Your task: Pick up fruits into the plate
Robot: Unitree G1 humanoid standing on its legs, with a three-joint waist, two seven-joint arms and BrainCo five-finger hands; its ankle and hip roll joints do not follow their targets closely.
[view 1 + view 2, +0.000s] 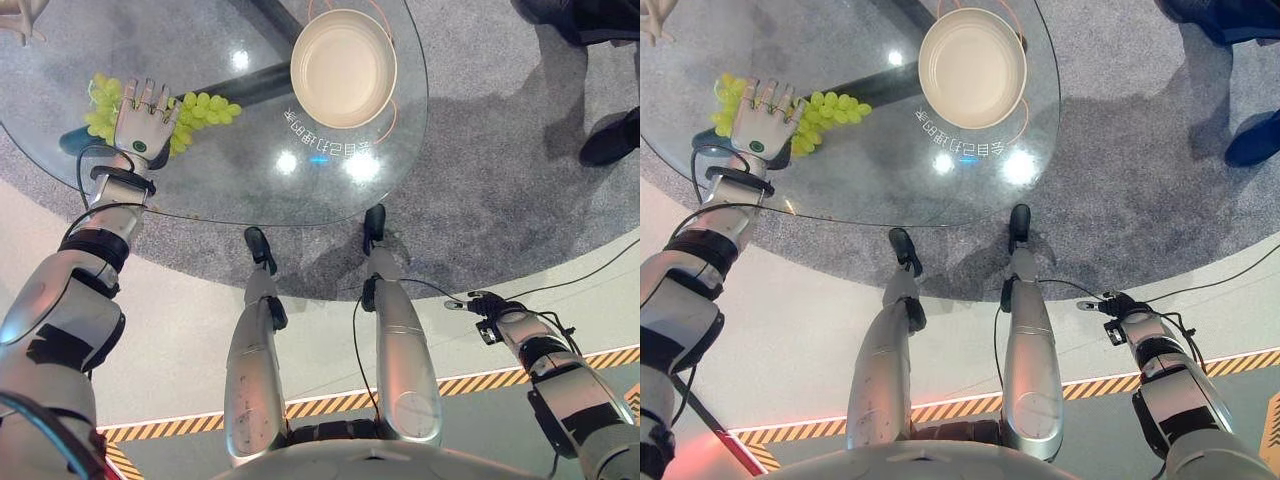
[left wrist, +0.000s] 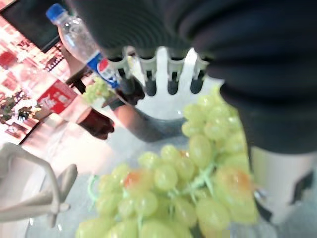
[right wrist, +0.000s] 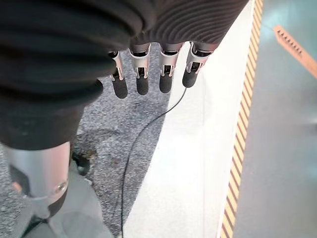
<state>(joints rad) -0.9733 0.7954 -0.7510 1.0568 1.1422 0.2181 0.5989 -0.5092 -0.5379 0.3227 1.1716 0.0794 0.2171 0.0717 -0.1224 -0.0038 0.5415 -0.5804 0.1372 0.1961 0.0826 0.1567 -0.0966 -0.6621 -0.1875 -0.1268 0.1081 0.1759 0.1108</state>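
Left hand (image 1: 143, 122) over green grapes (image 1: 200, 110), fingers straight.
Bunch lies left to right on the glass table; cream plate (image 1: 343, 68) empty; right hand (image 3: 148, 74) relaxed.

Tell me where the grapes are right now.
The grapes lie on the glass table at the robot's left, under its open left hand, apart from the empty plate to their right.

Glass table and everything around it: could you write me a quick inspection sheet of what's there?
Surface: round glass table, on grey carpet.
Job's things: green grapes on the glass; cream plate apart from them, nothing in it.
Clutter: two bottles past the grapes.
Hands: left hand over the grapes, fingers straight; right hand off the table, a little above table height, fingers straight.
Cables: black ones along both arms and by the right hand.
Surroundings: yellow-black floor stripe; a person's shoe.
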